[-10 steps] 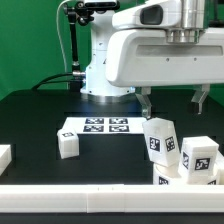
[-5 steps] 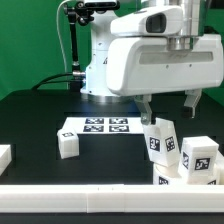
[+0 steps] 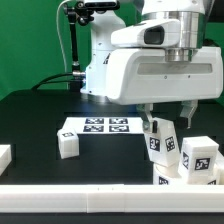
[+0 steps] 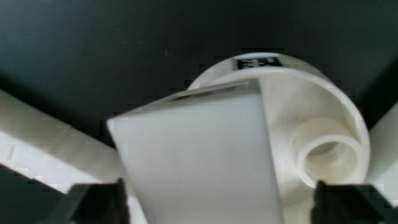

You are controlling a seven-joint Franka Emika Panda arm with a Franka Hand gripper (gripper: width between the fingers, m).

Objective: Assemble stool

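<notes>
Hand [image 3: 169, 121] is hovering with fingers spread, straddling the top of a tagged leg block [image 3: 160, 140] at the exterior view's right. Can't tell if the pads are touching it. In the wrist view the leg block is overlapping the round seat [image 4: 329, 100]. A second leg block [image 3: 201, 157] is sitting just beside it on the round seat. The marker board [image 3: 95, 126] and a plain white block [image 3: 67, 145] are lying toward the exterior view's left.

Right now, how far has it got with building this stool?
Partly built. One leg stands on the round seat, and a second leg block rests tilted on it. In hand: the open tool hovers over one leg block, not gripping it. Left: grasp it, finish fitting it to the seat, then do the last leg.
</notes>
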